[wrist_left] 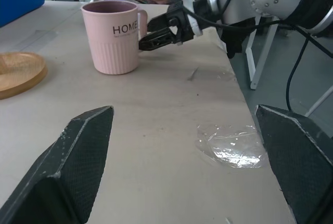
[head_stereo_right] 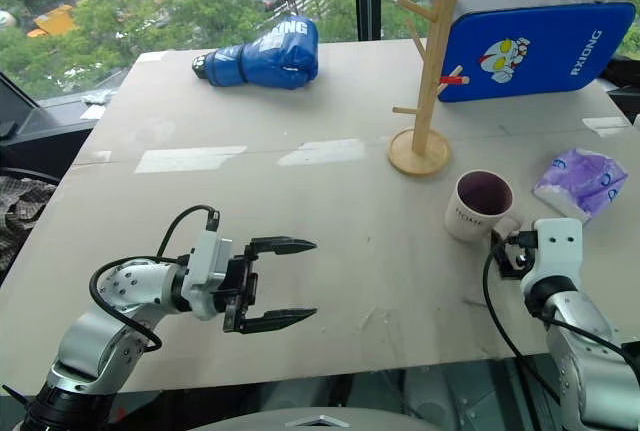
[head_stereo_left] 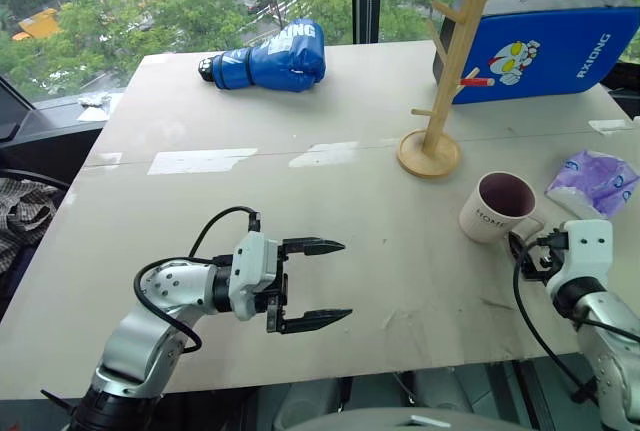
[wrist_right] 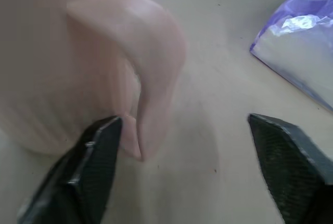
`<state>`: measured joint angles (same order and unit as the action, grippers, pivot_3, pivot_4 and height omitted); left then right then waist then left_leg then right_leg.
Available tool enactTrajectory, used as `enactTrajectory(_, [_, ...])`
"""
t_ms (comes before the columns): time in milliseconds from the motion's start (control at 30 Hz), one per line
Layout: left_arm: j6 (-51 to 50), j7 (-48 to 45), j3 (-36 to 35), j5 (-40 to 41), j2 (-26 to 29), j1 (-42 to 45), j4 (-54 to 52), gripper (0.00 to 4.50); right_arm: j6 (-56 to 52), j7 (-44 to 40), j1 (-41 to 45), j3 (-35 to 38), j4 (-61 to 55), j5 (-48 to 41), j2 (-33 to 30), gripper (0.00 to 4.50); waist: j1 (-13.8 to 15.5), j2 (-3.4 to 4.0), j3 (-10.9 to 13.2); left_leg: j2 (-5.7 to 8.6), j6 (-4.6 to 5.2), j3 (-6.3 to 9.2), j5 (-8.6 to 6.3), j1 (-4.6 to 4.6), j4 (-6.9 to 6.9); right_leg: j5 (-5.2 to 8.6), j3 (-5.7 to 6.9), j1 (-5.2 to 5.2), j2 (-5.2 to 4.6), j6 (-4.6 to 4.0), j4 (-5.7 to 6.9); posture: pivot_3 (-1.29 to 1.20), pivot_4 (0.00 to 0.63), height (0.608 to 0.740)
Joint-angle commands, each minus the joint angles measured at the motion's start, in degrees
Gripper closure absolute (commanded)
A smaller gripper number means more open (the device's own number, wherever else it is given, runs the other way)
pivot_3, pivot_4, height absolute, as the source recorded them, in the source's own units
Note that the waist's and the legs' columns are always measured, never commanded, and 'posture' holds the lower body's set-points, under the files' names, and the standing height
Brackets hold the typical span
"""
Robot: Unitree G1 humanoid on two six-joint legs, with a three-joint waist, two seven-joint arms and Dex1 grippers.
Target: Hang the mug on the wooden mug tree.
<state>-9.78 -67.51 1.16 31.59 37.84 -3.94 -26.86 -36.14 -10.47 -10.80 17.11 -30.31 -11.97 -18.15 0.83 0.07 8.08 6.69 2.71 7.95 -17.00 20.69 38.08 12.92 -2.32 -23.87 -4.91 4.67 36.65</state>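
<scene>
The mug [head_stereo_left: 498, 207] stands upright on the surface [head_stereo_left: 330, 201], near the wooden mug tree [head_stereo_left: 446, 91] and apart from its round base; its handle faces the right gripper [wrist_left: 158, 33], whose jaws are parted around the handle, 1 finger at the handle's foot, not yet clamped; the left gripper [head_stereo_left: 312, 283] hovers well to the left, jaws released and holding nothing; a purple packet [head_stereo_left: 596, 181] lies just beside the mug, a blue boxing glove [head_stereo_left: 270, 57] at the far edge.

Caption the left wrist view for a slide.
Right gripper reaches the handle of the upright mug, beside the wooden mug tree's base.
</scene>
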Motion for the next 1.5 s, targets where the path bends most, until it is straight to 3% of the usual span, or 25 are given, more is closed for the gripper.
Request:
enactTrajectory(33, [0.69, 1.08, -0.62, 0.72, 0.04, -0.76, -2.89, 0.00, 1.69, 1.90, 1.83, 0.05, 0.24, 1.49, 0.22, 2.70, -0.06, 0.01, 0.00, 0.00, 0.00, 0.00, 0.00, 0.00, 0.00, 0.00, -0.01, -0.01, 0.00, 0.00, 0.00, 0.00, 0.150, 0.740])
enactTrajectory(167, [0.69, 2.98, -1.40, 1.22, -0.47, -1.84, -4.09, 0.00, 4.03, 1.31, 2.95, -0.62, 1.97, 2.81, -0.70, 4.40, -0.08, 0.01, 0.00, 0.00, 0.00, -0.01, 0.00, 0.00, 0.00, 0.00, -0.02, -0.01, 0.01, 0.00, -0.01, 0.00, 0.150, 0.740])
enactTrajectory(200, [0.89, 3.56, -1.42, 1.12, -0.80, -1.98, -4.33, 0.00, 4.59, 0.93, 3.00, -0.86, 2.17, 3.12, -1.00, 4.46, -0.08, 0.01, 0.00, 0.00, 0.00, -0.01, 0.00, -0.01, 0.00, 0.00, -0.02, -0.01, 0.02, 0.00, -0.01, 0.00, 0.150, 0.740])
enactTrajectory(400, [2.04, 9.49, -2.40, 3.56, -6.80, -1.92, -4.35, 0.00, 7.26, -10.57, 9.87, 0.71, 2.07, -2.53, -9.59, 4.46, -0.43, 0.06, 0.05, 0.02, 0.01, -0.03, 0.00, -0.02, 0.02, -0.01, -0.05, 0.01, 0.02, 0.01, 0.00, 0.00, 0.150, 0.740])
enactTrajectory(600, [2.45, 9.20, -5.86, 5.09, -7.40, 2.28, 1.72, 0.00, 3.05, -21.08, 28.97, -2.58, 13.07, -4.85, -23.31, 4.46, -0.89, 0.09, 0.12, -0.01, 0.01, 0.02, 0.01, -0.03, 0.03, -0.01, 0.07, 0.03, 0.04, 0.00, 0.01, 0.00, 0.150, 0.740])
enactTrajectory(767, [1.69, 9.28, -7.47, 6.25, -6.96, 2.28, 1.65, 0.00, 3.09, -28.23, 44.96, -9.76, 25.13, -3.43, -28.46, 4.46, -1.41, 0.03, 0.22, -0.01, 0.02, 0.00, 0.01, 0.11, 0.03, -0.01, 0.04, 0.00, 0.00, -0.01, -0.16, 0.00, 0.150, 0.740])
enactTrajectory(1033, [2.88, 11.97, -10.94, 8.56, -8.30, -1.22, -1.56, 0.00, 8.32, -35.68, 61.22, -18.48, 38.08, 0.31, -26.78, 4.46, -1.52, 0.00, 0.24, -0.04, 0.03, 0.01, 0.01, 0.48, -0.25, -0.03, 0.03, -0.37, -0.01, -0.01, -0.56, 0.00, 0.150, 0.740])
enactTrajectory(1233, [2.85, 12.16, -17.31, 16.81, -9.51, -3.03, -3.31, 0.00, 11.49, -35.92, 66.69, -21.59, 45.83, 4.66, -24.74, 4.46, -1.50, 0.00, 0.24, -0.04, 0.01, 0.10, 0.02, 1.18, 0.11, -0.05, 0.18, -0.91, -0.01, -0.03, -0.44, 0.00, 0.150, 0.740])
enactTrajectory(1500, [1.31, 15.76, -16.46, 18.22, -10.09, -2.00, -5.70, 0.00, 16.12, -37.13, 70.83, -24.55, 56.51, 9.48, -21.92, 4.46, -1.53, 0.00, 0.24, -0.03, 0.01, 0.09, 0.02, 1.13, 0.18, -0.07, 0.16, -0.91, -0.01, -0.06, -0.25, 0.00, 0.150, 0.740])
